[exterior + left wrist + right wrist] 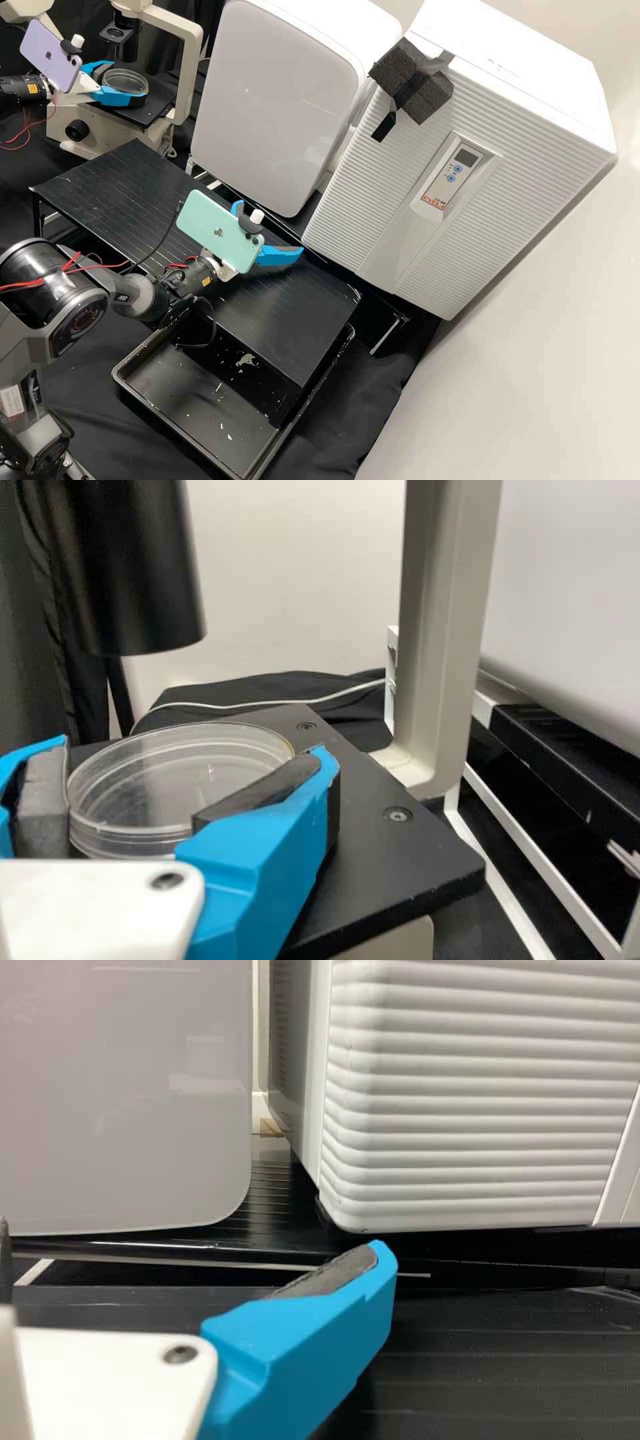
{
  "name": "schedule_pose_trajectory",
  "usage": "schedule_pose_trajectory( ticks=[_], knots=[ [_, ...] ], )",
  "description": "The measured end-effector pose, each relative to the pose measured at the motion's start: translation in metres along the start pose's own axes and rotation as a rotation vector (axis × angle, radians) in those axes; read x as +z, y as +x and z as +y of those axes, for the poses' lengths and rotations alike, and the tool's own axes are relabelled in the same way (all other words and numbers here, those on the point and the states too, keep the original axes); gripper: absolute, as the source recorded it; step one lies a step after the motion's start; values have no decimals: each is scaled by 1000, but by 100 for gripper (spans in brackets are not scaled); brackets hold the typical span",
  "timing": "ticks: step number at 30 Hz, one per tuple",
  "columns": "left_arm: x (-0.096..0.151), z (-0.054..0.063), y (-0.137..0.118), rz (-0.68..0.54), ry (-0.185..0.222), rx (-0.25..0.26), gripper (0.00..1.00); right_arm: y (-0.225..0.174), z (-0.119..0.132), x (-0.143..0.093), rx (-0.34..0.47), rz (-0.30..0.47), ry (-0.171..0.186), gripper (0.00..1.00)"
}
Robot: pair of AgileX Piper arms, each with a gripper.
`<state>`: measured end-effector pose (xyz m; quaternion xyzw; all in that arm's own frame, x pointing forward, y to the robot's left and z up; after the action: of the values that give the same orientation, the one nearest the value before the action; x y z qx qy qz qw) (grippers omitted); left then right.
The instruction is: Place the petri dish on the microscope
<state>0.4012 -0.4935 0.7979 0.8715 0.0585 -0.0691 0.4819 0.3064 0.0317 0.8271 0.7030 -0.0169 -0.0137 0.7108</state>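
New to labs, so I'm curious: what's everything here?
Microscope: one, cream, upper left
Petri dish: one, clear, over its black stage
Platform: one, black, centre
Tray: one, black, partly under platform
Glossy-fronted box: one, white, behind platform
Ribbed box: one, white, beside it
Foam bundle: one, dark grey, on ribbed box
Cloth: count unclear, black, around tray
Phones: two, lilac and mint, on arms
Arms: two, dark grey, left
Left gripper: one, white and blue, gripping dish
Right gripper: one, white and blue, over platform
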Motion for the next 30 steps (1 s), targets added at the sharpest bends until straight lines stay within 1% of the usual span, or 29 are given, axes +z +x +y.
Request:
schedule_pose_trajectory(
  ticks=[5, 6, 14, 21, 27, 30],
  knots=[
    [-1, -2, 3, 0, -3, 12, 0, 0, 0, 0, 0, 0, 0, 100],
    [-1, -2, 3, 0, -3, 14, 100, 0, 0, 0, 0, 0, 0, 100],
    [-4, -6, 6, 5, -5, 18, 100, 0, 0, 0, 0, 0, 0, 100],
    [-9, -5, 6, 16, -7, 23, 100, 0, 0, 0, 0, 0, 0, 100],
    [-13, -4, 5, 26, -39, 26, 100, 0, 0, 0, 0, 0, 0, 100],
    [-15, -5, 5, 27, -40, 22, 100, 0, 0, 0, 0, 0, 0, 100]
  ],
)
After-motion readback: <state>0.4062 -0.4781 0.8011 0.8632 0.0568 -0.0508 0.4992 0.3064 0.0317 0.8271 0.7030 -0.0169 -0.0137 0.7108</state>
